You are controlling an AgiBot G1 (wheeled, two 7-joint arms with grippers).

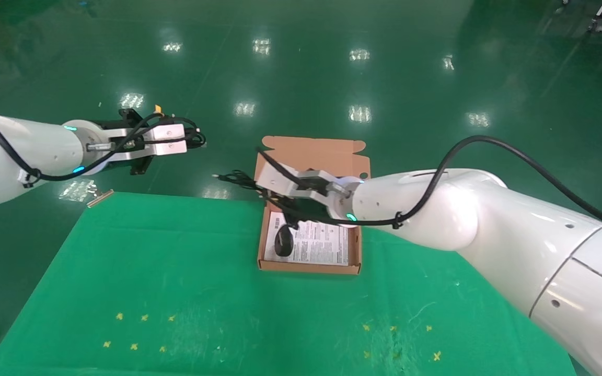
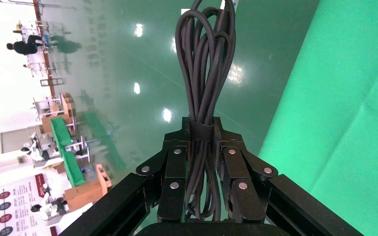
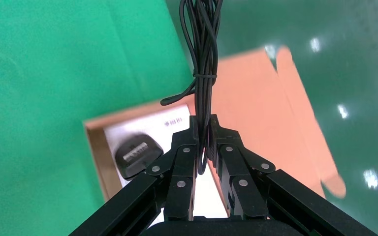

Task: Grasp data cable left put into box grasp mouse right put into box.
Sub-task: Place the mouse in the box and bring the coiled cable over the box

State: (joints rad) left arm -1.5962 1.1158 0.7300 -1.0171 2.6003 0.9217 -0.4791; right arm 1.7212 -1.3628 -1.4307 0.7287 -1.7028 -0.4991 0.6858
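My left gripper (image 1: pixel 188 138) is held out over the floor beyond the table's far left. It is shut on the data cable (image 1: pixel 200 140), a bundle of thick black loops. In the left wrist view the cable (image 2: pixel 204 73) runs between the shut jaws of the left gripper (image 2: pixel 203 130). My right gripper (image 1: pixel 253 184) is above the box (image 1: pixel 309 268), shut on the mouse's bundled cord (image 3: pixel 204 49). The mouse (image 1: pixel 284 241) is low in the box's left side over the white sheet (image 1: pixel 322 243). It also shows in the right wrist view (image 3: pixel 137 156), below the right gripper (image 3: pixel 204 129).
The box lid (image 1: pixel 314 154) lies open, away from me, past the table's far edge. The green cloth table (image 1: pixel 175 271) carries small yellow cross marks (image 1: pixel 144 317). A small metal strip (image 1: pixel 100 197) lies at the far left corner. Glossy green floor surrounds the table.
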